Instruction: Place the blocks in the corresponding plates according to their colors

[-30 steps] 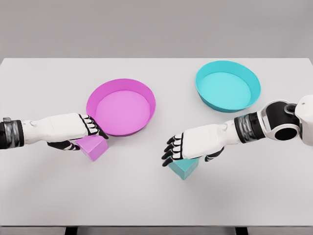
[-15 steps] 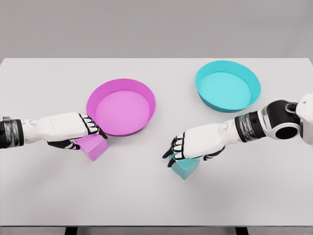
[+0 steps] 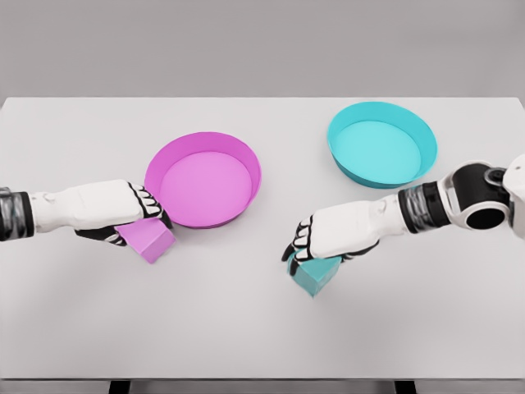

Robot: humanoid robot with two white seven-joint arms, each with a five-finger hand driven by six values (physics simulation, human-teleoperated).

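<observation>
A magenta block (image 3: pixel 148 240) lies on the white table just left of the magenta plate (image 3: pixel 246 164). My left hand (image 3: pixel 139 220) covers its top with fingers curled around it. A teal block (image 3: pixel 316 275) sits near the table's middle, below and left of the teal plate (image 3: pixel 422 135). My right hand (image 3: pixel 305 250) is curled over its top, fingers wrapped down its left side. Both blocks look slightly tilted under the hands. Both plates hold nothing.
The white table (image 3: pixel 262 328) stretches wide in front of the blocks, its front edge near the bottom of the view. The two plates stand apart at the back, with a gap between them.
Both hands have closed: the right hand's spread fingers curled down onto the teal block, and the left hand's fingers tightened on the magenta block, which shifted slightly left and tilted.
</observation>
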